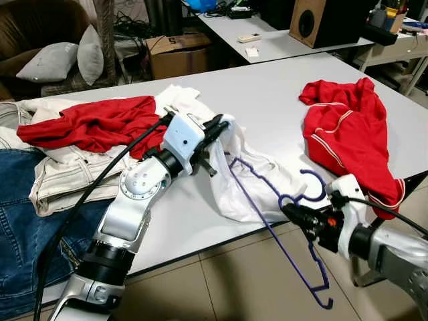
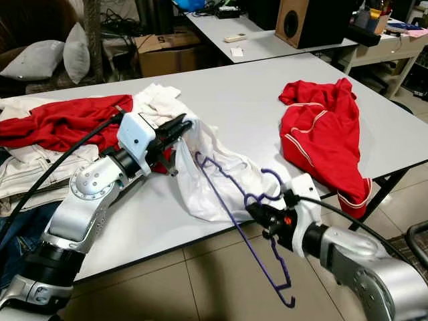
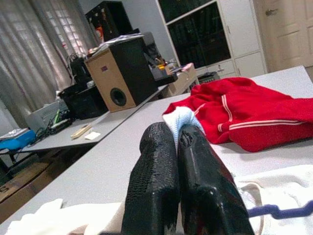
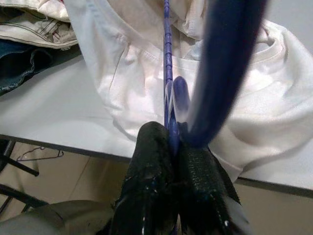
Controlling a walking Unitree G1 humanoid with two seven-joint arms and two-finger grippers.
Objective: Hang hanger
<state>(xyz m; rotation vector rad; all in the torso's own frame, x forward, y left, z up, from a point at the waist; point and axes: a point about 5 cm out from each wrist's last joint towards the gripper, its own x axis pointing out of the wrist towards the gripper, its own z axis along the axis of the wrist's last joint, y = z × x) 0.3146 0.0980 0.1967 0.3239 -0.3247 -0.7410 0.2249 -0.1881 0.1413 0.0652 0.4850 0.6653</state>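
A white shirt (image 1: pixel 251 175) lies bunched at the table's front edge, with a purple wire hanger (image 1: pixel 281 234) partly inside it and hanging out past the edge. My left gripper (image 1: pixel 219 126) is shut on a raised fold of the white shirt (image 3: pixel 182 119), lifting it slightly. My right gripper (image 1: pixel 289 210) is shut on the hanger (image 4: pixel 168 98) at its neck, just below the hook (image 1: pixel 314 186). In the right wrist view the wire runs between the fingertips (image 4: pixel 151 142) into the shirt's collar (image 4: pixel 195 44).
A red jersey (image 1: pixel 348 137) lies on the right of the grey table (image 1: pixel 267 93). A red garment (image 1: pixel 93 124), a beige jacket (image 1: pixel 67 175) and jeans (image 1: pixel 20 214) are piled at left. Tiled floor (image 1: pixel 234 281) lies below. A speaker (image 1: pixel 321 20) stands behind.
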